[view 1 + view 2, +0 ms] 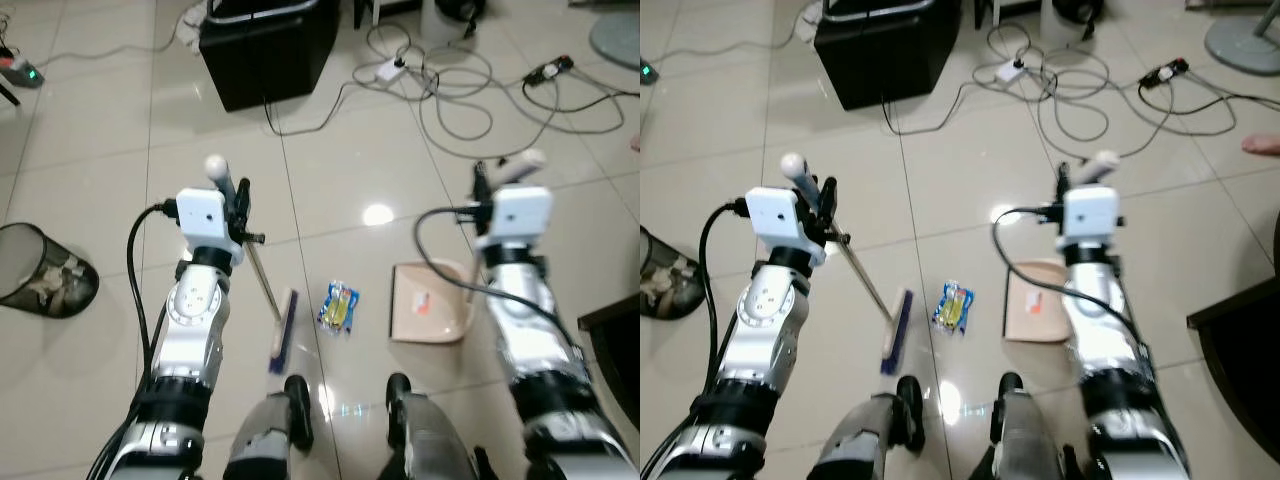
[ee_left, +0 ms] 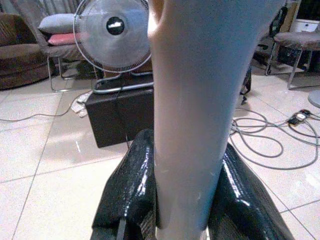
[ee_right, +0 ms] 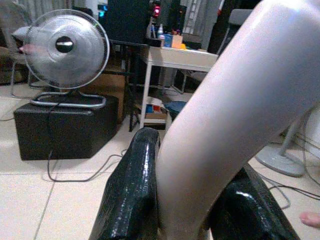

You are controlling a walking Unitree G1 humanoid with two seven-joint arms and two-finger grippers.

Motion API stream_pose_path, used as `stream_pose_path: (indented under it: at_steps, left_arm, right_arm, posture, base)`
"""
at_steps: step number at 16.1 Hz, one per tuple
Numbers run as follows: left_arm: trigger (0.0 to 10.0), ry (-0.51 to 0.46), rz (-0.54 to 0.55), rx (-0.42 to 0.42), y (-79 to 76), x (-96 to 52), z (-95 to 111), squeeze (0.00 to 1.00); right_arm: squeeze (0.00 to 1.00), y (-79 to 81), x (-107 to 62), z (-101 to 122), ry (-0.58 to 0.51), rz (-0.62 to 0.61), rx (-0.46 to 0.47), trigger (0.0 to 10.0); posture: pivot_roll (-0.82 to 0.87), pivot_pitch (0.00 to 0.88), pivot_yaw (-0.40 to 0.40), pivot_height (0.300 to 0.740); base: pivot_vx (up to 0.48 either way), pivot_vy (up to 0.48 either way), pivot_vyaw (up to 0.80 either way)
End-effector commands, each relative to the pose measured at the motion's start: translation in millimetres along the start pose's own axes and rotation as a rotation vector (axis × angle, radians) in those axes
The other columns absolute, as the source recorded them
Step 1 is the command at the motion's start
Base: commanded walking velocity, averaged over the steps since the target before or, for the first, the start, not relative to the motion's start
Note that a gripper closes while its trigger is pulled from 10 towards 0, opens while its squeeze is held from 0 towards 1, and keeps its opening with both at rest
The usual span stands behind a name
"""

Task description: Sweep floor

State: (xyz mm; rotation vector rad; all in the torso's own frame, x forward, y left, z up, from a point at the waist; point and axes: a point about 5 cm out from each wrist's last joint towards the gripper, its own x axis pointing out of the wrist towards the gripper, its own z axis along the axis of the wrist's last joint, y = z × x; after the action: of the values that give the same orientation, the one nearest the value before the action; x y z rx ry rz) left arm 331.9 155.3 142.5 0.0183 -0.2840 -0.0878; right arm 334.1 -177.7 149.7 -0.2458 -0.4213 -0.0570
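Indoors on the tiled floor [image 1: 330, 180], the left gripper [image 1: 238, 200] is clamped around a broom handle [image 1: 262, 275], its brush head [image 1: 282, 330] resting beside a yellow-and-blue wrapper [image 1: 339, 307]. The right gripper [image 1: 485, 185] is closed on the pale handle of a beige dustpan [image 1: 430, 302] lying just beyond the wrapper. A mesh wastebasket [image 1: 40, 270] stands upright, well apart.

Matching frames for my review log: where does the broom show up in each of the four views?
Left eye: broom, head on the tiles left of the snack packet.
Right eye: broom head lower centre-left.
Left wrist: its pale handle between the left gripper fingers.
Right wrist: not in it; the handle there is the dustpan handle.
Shared landmark: black box.
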Motion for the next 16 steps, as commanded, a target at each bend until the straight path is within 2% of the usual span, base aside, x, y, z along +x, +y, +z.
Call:
stream_pose_path:
  at_steps: [1, 3, 4, 5, 7, 8, 10, 12, 13, 15, 16]
  left_arm:
    - [10.0, -0.003, 0.005, 0.017, 1.1, -0.8, -2, 0.00]
    - [10.0, -0.007, -0.004, 0.011, -3.8, 3.4, -6, 0.00]
    - [10.0, -0.009, -0.004, 0.008, -4.6, 4.2, -6, 0.00]
    - [10.0, -0.020, 0.000, -0.051, -10.1, 8.0, -5, 0.00]
    - [10.0, -0.028, -0.007, -0.179, -20.3, 12.8, -4, 0.00]
    - [10.0, -0.028, -0.018, -0.205, -23.1, 13.4, -4, 0.00]
    - [10.0, -0.027, -0.019, -0.331, -29.0, 15.9, -4, 0.00]
    - [10.0, -0.046, 0.007, -0.398, -27.0, 21.7, 1, 0.00]
    - [10.0, -0.072, 0.005, -0.460, -25.6, 27.6, 10, 0.00]
    - [10.0, -0.111, -0.035, -0.495, -24.3, 35.0, 22, 0.00]
    - [10.0, -0.142, -0.085, -0.480, -24.1, 39.2, 31, 0.00]
  right_arm:
    - [0.00, 9.7, 0.3, 2, -0.032, 0.021, -0.001, 10.0]
    - [0.00, 35.3, -3.4, -5, -0.005, 0.073, 0.029, 10.0]
    - [0.00, 38.8, -4.2, -6, -0.003, 0.081, 0.034, 10.0]
    - [0.00, 50.4, -7.7, -5, -0.001, 0.104, 0.060, 10.0]
    - [0.00, 60.7, -11.1, -4, -0.005, 0.118, 0.107, 10.0]
    - [0.00, 62.1, -11.5, -3, -0.009, 0.121, 0.110, 10.0]
    - [0.00, 60.8, -10.8, -4, -0.018, 0.103, 0.124, 10.0]
    - [0.00, 53.6, -8.7, -4, -0.023, 0.067, 0.139, 10.0]
    - [0.00, 47.1, -8.8, -3, -0.031, 0.039, 0.156, 10.0]
    - [0.00, 40.9, -11.8, -4, -0.036, 0.015, 0.182, 10.0]
    - [0.00, 37.8, -15.4, -4, -0.041, 0.007, 0.192, 10.0]
  posture:
    - [0.03, 0.359, 0.113, 0.740]
    - [0.03, 0.357, 0.115, 0.740]
    - [0.03, 0.357, 0.115, 0.740]
    - [0.03, 0.351, 0.117, 0.740]
    - [0.02, 0.344, 0.116, 0.740]
    - [0.02, 0.342, 0.116, 0.740]
    - [0.01, 0.321, 0.113, 0.740]
    - [0.01, 0.303, 0.112, 0.740]
    - [0.01, 0.291, 0.111, 0.740]
    - [0.00, 0.269, 0.112, 0.740]
    - [0.00, 0.258, 0.114, 0.740]
  base:
    - [0.000, 0.000, 0.00]
    - [0.000, 0.000, 0.00]
    - [0.000, 0.000, 0.00]
    - [0.000, 0.000, 0.00]
    - [0.000, 0.000, 0.00]
    - [0.000, 0.000, 0.00]
    - [0.000, 0.000, 0.00]
    - [0.000, 0.000, 0.00]
    - [0.000, 0.000, 0.00]
    - [0.000, 0.000, 0.00]
    - [0.000, 0.000, 0.00]
